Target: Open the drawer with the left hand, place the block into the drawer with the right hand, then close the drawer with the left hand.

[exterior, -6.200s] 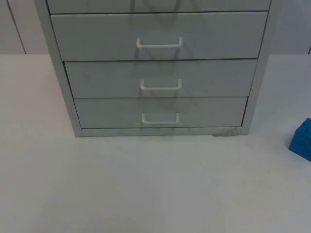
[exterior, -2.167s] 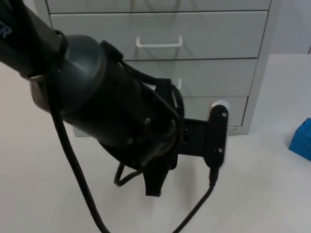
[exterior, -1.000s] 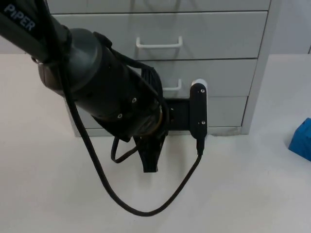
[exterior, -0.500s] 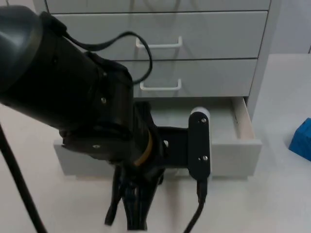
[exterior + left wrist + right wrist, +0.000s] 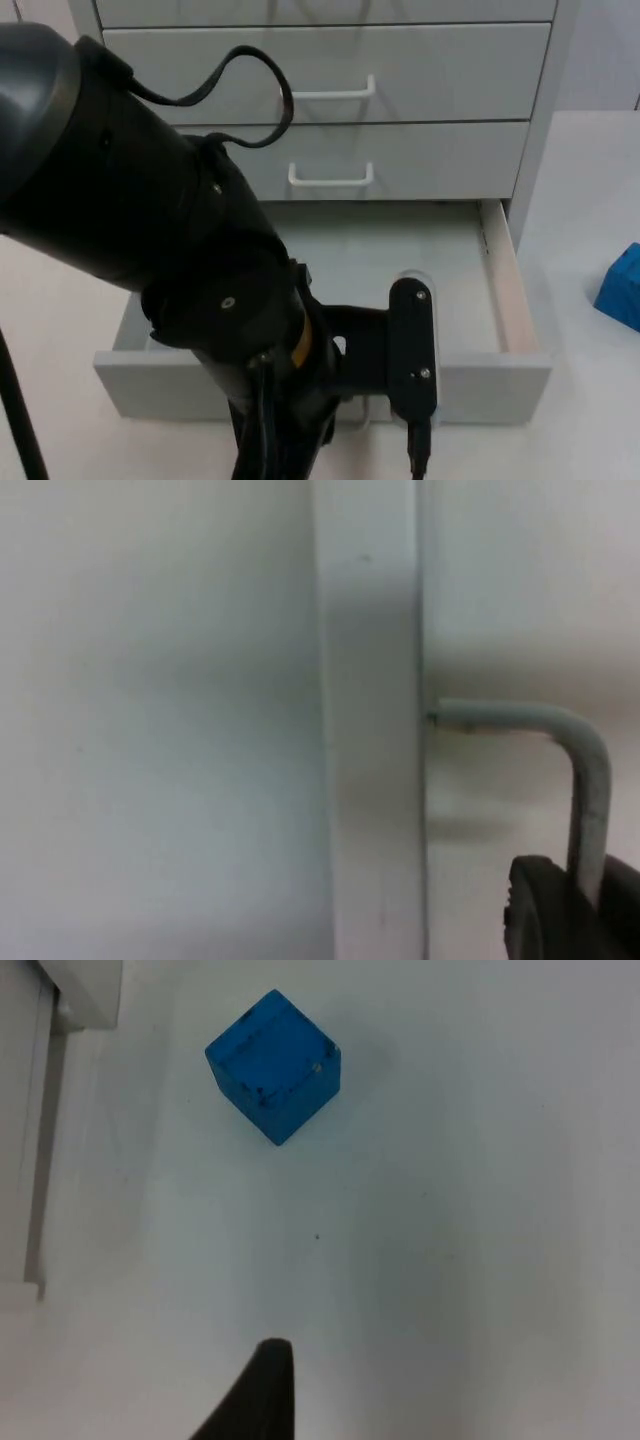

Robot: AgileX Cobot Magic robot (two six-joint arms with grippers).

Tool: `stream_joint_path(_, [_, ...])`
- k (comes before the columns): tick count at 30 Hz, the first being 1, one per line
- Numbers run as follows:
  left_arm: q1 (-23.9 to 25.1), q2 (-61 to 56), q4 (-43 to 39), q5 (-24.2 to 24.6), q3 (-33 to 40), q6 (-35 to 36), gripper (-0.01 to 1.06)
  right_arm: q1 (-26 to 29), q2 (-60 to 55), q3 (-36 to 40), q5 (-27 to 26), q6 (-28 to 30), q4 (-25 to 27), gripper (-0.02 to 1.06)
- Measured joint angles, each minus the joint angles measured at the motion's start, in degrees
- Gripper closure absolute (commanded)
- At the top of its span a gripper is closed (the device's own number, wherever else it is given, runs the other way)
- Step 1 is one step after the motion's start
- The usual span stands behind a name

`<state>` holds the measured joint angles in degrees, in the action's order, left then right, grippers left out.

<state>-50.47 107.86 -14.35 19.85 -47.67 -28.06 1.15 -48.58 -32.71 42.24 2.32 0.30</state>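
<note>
The block point(image 5: 273, 1065), a blue cube, sits on the white table point(image 5: 580, 420) to the right of the open bottom drawer point(image 5: 500, 385), clearly on the right arm's side. The left gripper point(image 5: 570, 910) is closed on the drawer's handle point(image 5: 588, 780). The right gripper point(image 5: 262, 1395) waits above the table near the block, its opening not visible.

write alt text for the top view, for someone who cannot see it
The bottom drawer of a grey metal drawer cabinet stands pulled open and looks empty, with the black left arm reaching down across its front. The two drawers above are shut, and a blue cube-shaped block sits on the white table top to the right.
</note>
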Motion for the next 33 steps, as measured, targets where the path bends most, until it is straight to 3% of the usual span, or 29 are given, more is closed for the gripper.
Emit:
stream_joint_path(10, [-0.11,0.2,3.93,0.3,0.38,0.15,0.47,0.0,0.0,0.0,0.0,0.0,-0.3,-0.01])
stream_joint_path(20, [-0.22,-5.37,11.17,3.87,0.36,0.27,0.43,0.0,0.0,0.0,0.0,0.0,-0.3,-0.01])
stream_joint_path(27, [-0.35,-17.27,13.81,12.96,-0.47,0.38,0.43,0.0,0.0,0.0,0.0,0.0,-0.3,-0.01])
stream_joint_path(33, [-0.24,-24.47,14.35,16.14,-0.47,1.07,0.43,0.0,0.0,0.0,0.0,0.12,-0.3,-0.01])
